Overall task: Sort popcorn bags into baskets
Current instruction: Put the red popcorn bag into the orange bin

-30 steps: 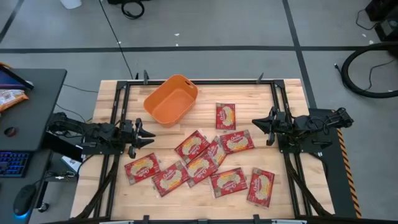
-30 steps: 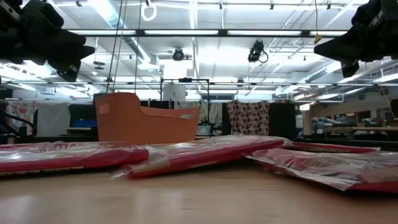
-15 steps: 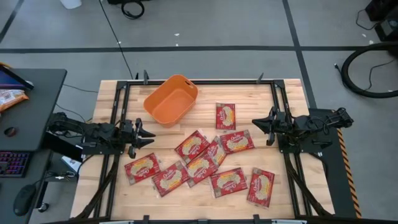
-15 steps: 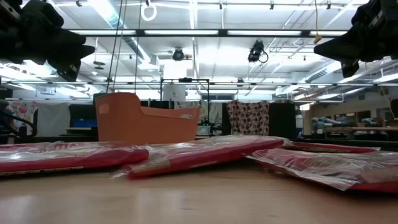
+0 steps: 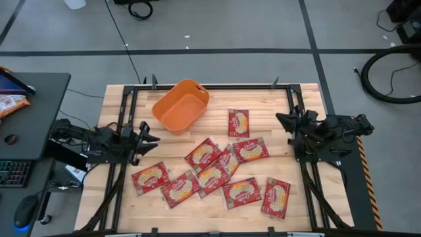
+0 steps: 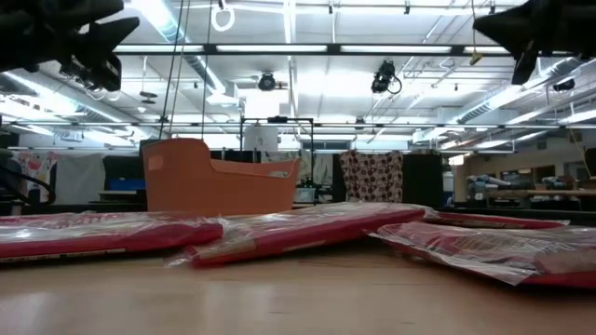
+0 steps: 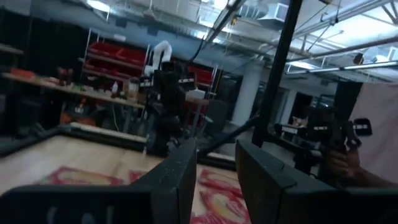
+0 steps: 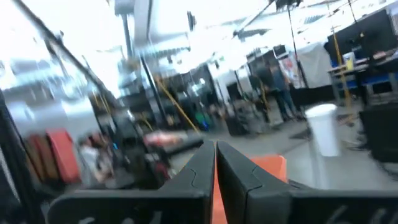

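Note:
Several flat red popcorn bags (image 5: 212, 172) lie scattered on the wooden table's near half, some overlapping; one (image 5: 239, 122) lies apart, farther back. In the low view they lie flat along the tabletop (image 6: 307, 228). The orange tub (image 5: 181, 105) stands empty at the far left-middle and also shows in the low view (image 6: 219, 186). My left gripper (image 5: 150, 133) hovers at the table's left, open and empty, left of the bags. My right gripper (image 5: 279, 118) hovers at the right, shut and empty, right of the lone bag. Both are high above the table.
Black frame rails (image 5: 125, 112) run along the table's left and right sides (image 5: 299, 105). A black desk (image 5: 33, 99) with a keyboard and an orange-and-white packet (image 5: 10, 102) stands left of the table. Bare wood shows between the tub and the lone bag.
Both grippers have risen and tipped upward. The left one has drawn back a little toward the table's left edge and turned toward the far side. The right one has drawn back toward the right and far edges. The bags and tub have stayed put.

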You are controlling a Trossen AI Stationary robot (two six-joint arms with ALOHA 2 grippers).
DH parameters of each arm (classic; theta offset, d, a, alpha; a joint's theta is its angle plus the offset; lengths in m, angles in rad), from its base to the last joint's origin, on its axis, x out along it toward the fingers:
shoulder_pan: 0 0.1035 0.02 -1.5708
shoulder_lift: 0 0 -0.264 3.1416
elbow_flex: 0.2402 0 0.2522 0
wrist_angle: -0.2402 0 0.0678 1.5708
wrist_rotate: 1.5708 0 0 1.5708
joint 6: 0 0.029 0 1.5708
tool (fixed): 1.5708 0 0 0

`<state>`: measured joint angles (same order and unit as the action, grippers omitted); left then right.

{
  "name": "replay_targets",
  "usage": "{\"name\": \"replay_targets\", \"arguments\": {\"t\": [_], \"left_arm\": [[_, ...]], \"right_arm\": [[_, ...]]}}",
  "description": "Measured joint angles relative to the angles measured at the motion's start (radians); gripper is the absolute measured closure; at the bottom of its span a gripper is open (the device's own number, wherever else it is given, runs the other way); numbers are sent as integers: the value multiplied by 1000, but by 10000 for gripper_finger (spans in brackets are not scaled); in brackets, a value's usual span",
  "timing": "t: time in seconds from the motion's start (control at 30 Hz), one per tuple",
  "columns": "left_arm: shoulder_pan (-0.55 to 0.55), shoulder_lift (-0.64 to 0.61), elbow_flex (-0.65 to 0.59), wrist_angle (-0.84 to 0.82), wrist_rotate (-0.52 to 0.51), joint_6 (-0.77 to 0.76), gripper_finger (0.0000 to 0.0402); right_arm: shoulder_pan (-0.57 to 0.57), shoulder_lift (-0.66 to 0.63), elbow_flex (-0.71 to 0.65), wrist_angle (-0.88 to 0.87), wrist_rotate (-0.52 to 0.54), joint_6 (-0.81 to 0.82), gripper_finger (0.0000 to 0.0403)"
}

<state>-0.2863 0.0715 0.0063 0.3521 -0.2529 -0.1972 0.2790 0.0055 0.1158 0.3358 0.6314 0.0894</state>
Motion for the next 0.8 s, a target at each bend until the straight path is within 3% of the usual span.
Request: {"name": "replay_targets", "arguments": {"t": [0.2, 0.37, 0.57, 0.8], "left_arm": [[0, 0, 0, 46, 41, 31, 285], [0, 0, 0, 68, 40, 44, 285], [0, 1, 0, 106, -29, 131, 285], [0, 1, 0, 171, -172, 96, 285]], "right_arm": [[-15, 5, 0, 95, 116, -31, 380], [-53, 75, 0, 85, -11, -50, 380], [-99, 287, 0, 31, -49, 66, 380], [-102, 576, 38, -37, -149, 143, 373]]}}
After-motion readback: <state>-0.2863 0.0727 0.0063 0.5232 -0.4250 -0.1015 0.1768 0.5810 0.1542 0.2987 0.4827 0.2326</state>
